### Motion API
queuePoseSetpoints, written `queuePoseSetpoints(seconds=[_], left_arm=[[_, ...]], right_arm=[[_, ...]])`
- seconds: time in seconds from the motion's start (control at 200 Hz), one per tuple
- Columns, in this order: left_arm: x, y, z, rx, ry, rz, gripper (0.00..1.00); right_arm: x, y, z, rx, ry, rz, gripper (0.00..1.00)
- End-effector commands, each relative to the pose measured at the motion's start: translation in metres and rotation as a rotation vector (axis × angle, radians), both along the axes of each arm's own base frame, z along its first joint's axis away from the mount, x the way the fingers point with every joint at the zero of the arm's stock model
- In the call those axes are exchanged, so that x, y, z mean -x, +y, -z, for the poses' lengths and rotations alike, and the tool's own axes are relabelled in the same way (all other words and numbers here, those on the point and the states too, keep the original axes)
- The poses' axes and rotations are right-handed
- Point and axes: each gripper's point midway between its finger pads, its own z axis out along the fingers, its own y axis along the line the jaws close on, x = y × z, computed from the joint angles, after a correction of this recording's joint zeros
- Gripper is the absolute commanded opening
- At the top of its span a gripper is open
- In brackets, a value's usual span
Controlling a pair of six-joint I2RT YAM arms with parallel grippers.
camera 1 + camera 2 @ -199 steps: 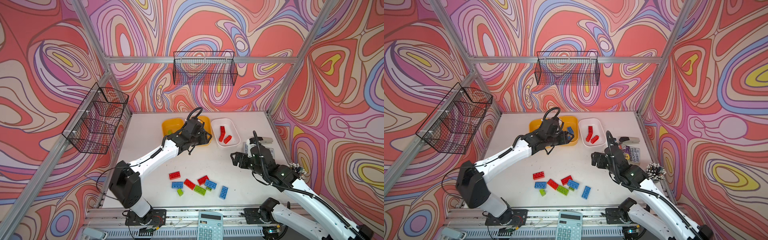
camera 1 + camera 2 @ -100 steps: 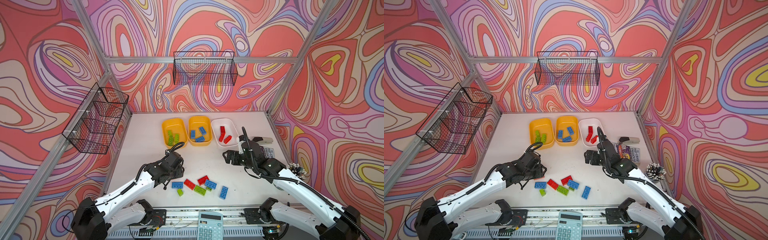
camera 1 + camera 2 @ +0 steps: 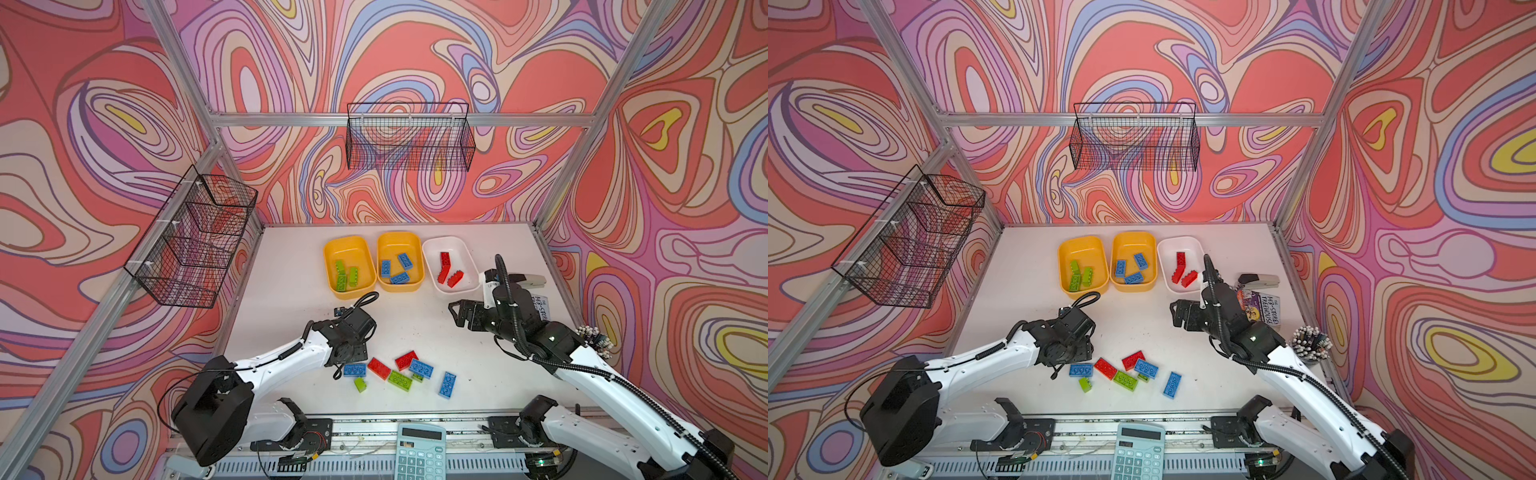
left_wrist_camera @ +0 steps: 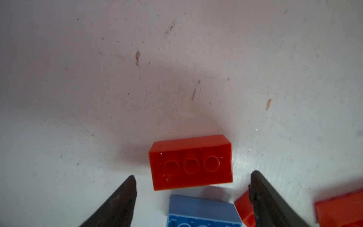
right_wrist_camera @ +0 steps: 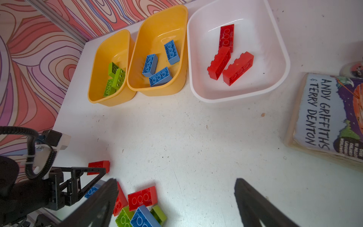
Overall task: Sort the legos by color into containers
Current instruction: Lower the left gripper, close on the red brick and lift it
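Left wrist view gives me a red brick [image 4: 190, 163] on the white table [image 4: 88, 78], with the dark fingertips [image 4: 129, 182] of my left gripper [image 4: 193, 175] flanking its near end. They are spread and released, with a gap on each side and nothing grasped. A blue brick [image 4: 202, 212] lies just in front of the red one.

A second ago this arm was stretched out over the tubs at the back, hiding the middle one. Half a second ago it had pulled back toward the front, and now in both top views the left gripper [image 3: 347, 361] [image 3: 1067, 357] sits low at the left edge of the loose pile [image 3: 399, 372]. It covers the red brick, which lay in the open before. The rest of the pile – red, blue and green pieces near the front edge – has not shifted.

My right gripper [image 3: 456, 316] has drifted only slightly toward the centre and hangs in front of the white tub [image 3: 465, 253]. In the right wrist view its fingers [image 5: 102, 200] are wide apart and empty.

Sorted so far, same as half a second ago: green bricks [image 3: 347, 276] in the left yellow tub [image 3: 332, 257], blue bricks [image 3: 397, 268] in the middle yellow tub [image 3: 399, 239], and red bricks [image 3: 449, 270] in the white tub.
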Motion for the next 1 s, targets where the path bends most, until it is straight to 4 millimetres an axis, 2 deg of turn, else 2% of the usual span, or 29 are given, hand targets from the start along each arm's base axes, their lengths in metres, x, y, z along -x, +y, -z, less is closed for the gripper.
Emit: queuePoseSetpoints(seconds=[0.0, 0.16, 0.531, 0.731, 0.997], left_arm=[[-0.007, 0.007, 0.004, -0.026, -0.019, -0.056, 0.78], [-0.011, 0.007, 0.015, -0.011, -0.005, -0.082, 0.75], [-0.007, 0.009, 0.034, -0.036, 0.056, -0.086, 0.56], [-0.007, 0.009, 0.033, -0.045, 0.065, -0.082, 0.42], [-0.012, 0.006, 0.022, -0.047, 0.057, -0.07, 0.38]], right_arm=[[0.002, -0.006, 0.01, 0.021, 0.016, 0.018, 0.98], [0.0, -0.003, 0.014, 0.029, 0.019, 0.008, 0.98], [-0.001, 0.0, 0.024, 0.029, 0.033, -0.004, 0.98], [-0.002, 0.001, 0.025, 0.032, 0.033, -0.008, 0.98], [-0.002, 0.001, 0.023, 0.035, 0.025, -0.011, 0.98]])
